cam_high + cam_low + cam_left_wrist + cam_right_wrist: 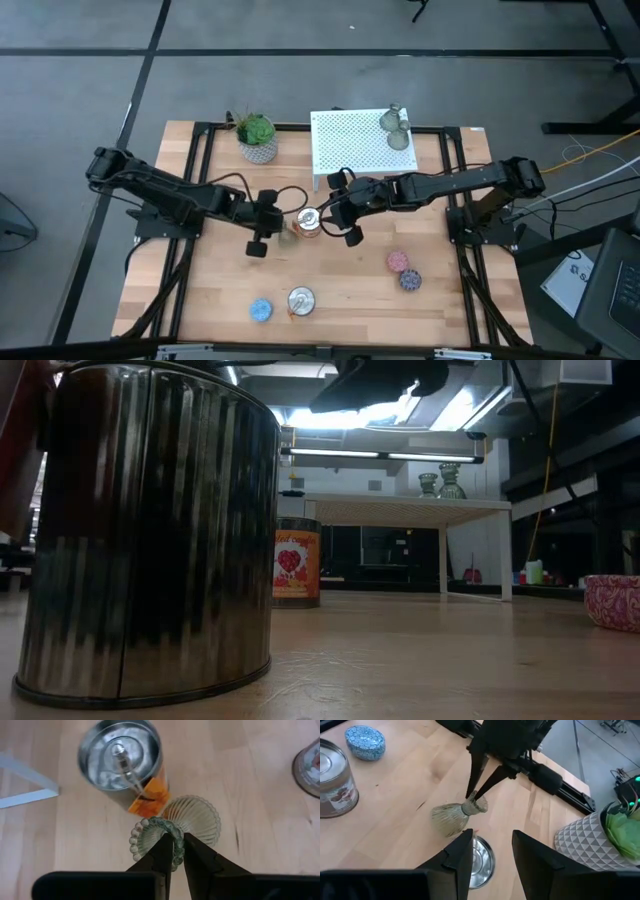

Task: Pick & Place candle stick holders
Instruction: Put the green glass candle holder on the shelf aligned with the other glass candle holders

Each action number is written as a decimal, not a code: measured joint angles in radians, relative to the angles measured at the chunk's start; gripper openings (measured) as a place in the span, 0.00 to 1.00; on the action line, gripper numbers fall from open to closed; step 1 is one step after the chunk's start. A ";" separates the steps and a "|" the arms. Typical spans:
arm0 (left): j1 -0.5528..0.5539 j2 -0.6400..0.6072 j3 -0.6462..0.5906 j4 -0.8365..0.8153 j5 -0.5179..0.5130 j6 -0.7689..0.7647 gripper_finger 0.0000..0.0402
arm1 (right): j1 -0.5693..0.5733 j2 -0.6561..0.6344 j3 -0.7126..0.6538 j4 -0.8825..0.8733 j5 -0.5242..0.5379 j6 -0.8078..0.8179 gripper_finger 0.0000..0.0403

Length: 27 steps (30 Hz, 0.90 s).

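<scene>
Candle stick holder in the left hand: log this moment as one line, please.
left hand: shut on candle stick holder rim, holder tilted | right hand: open above orange tin | two holders on white shelf

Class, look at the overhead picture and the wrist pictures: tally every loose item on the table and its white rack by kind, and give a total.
Candle stick holders: 3, one gripped, two on the white rack
Tin cans: 2
Small round tins: 3, blue, pink, purple
Potted plant: 1
Total: 9
</scene>
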<state>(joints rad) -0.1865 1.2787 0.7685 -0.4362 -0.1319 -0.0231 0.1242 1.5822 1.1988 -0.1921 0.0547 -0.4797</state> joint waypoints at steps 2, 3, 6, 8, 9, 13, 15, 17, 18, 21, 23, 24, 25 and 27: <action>-0.008 0.024 0.000 0.020 0.006 0.000 0.07 | 0.000 0.000 0.000 -0.005 -0.003 0.000 0.35; -0.013 0.039 0.002 0.030 0.012 0.002 0.08 | 0.001 0.000 0.000 -0.010 -0.003 0.000 0.35; -0.029 0.085 0.008 0.071 0.026 0.012 0.09 | 0.003 0.000 0.000 -0.023 -0.003 0.000 0.35; -0.041 0.107 0.009 0.101 0.032 0.021 0.10 | 0.003 0.006 0.000 -0.020 -0.006 0.000 0.35; -0.047 0.115 0.008 0.117 0.034 0.030 0.10 | 0.003 0.008 0.000 -0.024 -0.006 -0.002 0.35; -0.071 0.125 0.005 0.183 0.006 0.054 0.14 | 0.011 0.017 0.002 -0.048 -0.044 -0.033 0.35; -0.076 0.125 0.005 0.187 -0.008 0.054 0.18 | 0.019 0.020 0.000 -0.069 -0.060 -0.042 0.35; -0.076 0.127 0.013 0.179 -0.021 0.045 0.22 | 0.029 0.019 0.001 -0.064 -0.066 -0.051 0.35; -0.075 0.127 0.016 0.182 -0.025 0.038 0.24 | 0.034 0.019 0.001 -0.065 -0.066 -0.053 0.35; -0.075 0.126 0.019 0.192 -0.028 0.015 0.30 | 0.046 0.019 0.001 -0.061 -0.066 -0.053 0.35; -0.075 0.126 0.019 0.199 -0.023 -0.006 0.34 | 0.052 0.019 0.001 -0.051 -0.066 -0.053 0.35; -0.076 0.122 0.019 0.201 -0.014 -0.022 0.36 | 0.056 0.021 0.001 -0.048 -0.066 -0.053 0.35; -0.075 0.112 0.019 0.193 0.001 -0.033 0.37 | 0.058 0.025 0.001 -0.037 -0.066 -0.053 0.35; -0.074 0.089 0.019 0.193 0.044 -0.044 0.39 | 0.063 0.034 0.001 -0.015 -0.066 -0.053 0.35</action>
<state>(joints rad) -0.2601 1.3673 0.7879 -0.2436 -0.0880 -0.0672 0.1872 1.6163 1.1995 -0.2073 -0.0113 -0.5323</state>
